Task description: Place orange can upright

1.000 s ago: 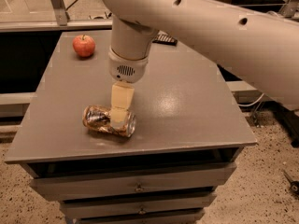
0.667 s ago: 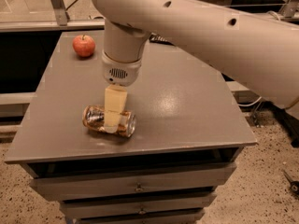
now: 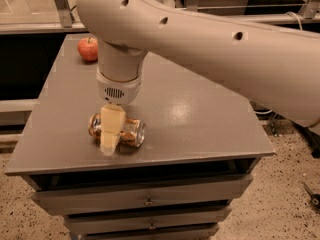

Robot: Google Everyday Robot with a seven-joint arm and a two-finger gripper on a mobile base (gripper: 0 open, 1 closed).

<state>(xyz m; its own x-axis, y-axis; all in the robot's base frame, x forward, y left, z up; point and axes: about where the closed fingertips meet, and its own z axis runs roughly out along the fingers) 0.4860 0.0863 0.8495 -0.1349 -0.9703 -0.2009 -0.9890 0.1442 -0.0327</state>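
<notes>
The orange can (image 3: 131,131) lies on its side near the front left of the grey table (image 3: 200,114), its silver end pointing right. It has an orange-brown and silver mottled label. My gripper (image 3: 111,138) hangs straight down from the big white arm and has come down at the can. Its cream front part covers the can's left-middle and reaches almost to the table top. The can's left end shows just past it.
A red apple (image 3: 88,48) sits at the table's back left corner. The table is a cabinet with drawers (image 3: 148,202) below its front edge. The white arm (image 3: 220,49) spans the upper right of the view. A speckled floor surrounds the cabinet.
My gripper has moved left along the can and lower, from over its right end to its left-middle. The can and the apple have not moved.
</notes>
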